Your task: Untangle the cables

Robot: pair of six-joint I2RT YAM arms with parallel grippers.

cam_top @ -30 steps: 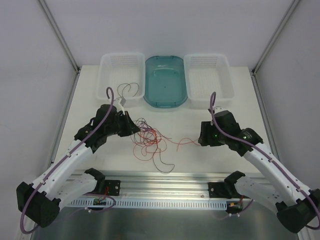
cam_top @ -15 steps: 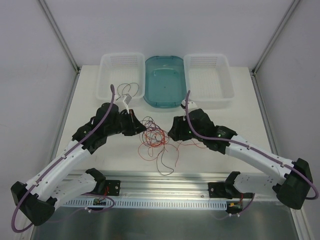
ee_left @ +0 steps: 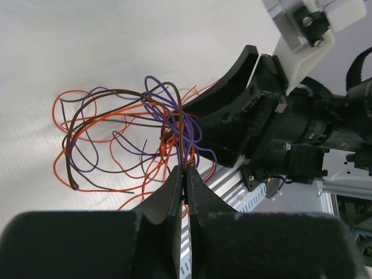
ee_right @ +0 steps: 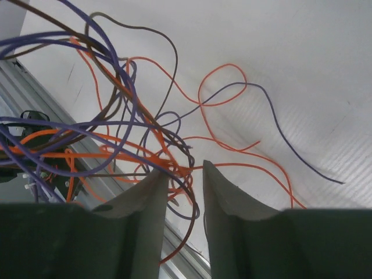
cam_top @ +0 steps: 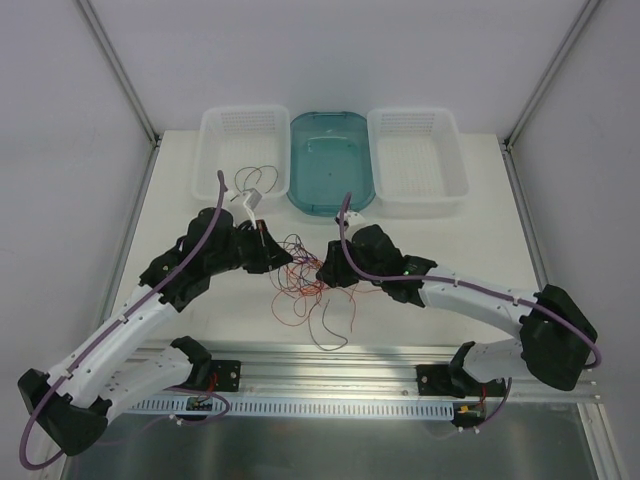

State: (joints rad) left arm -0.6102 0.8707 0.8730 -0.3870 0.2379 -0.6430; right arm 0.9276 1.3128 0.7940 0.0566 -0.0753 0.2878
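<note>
Cables (cam_top: 303,278) lie knotted on the table (cam_top: 460,235); my left end effector (ee_left: 185,181) pinches strands as an anchor, my right end effector (ee_right: 185,177), spread, straddles orange loops, seemingly to pull.

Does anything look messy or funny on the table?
Yes. The cables sit in one knotted heap, with red, brown and purple strands crossing each other. The left gripper pinches a few of them; the right gripper is open at the heap.

White table (cam_top: 470,235), pale walls (cam_top: 330,50), metal corner posts (cam_top: 118,70).
</note>
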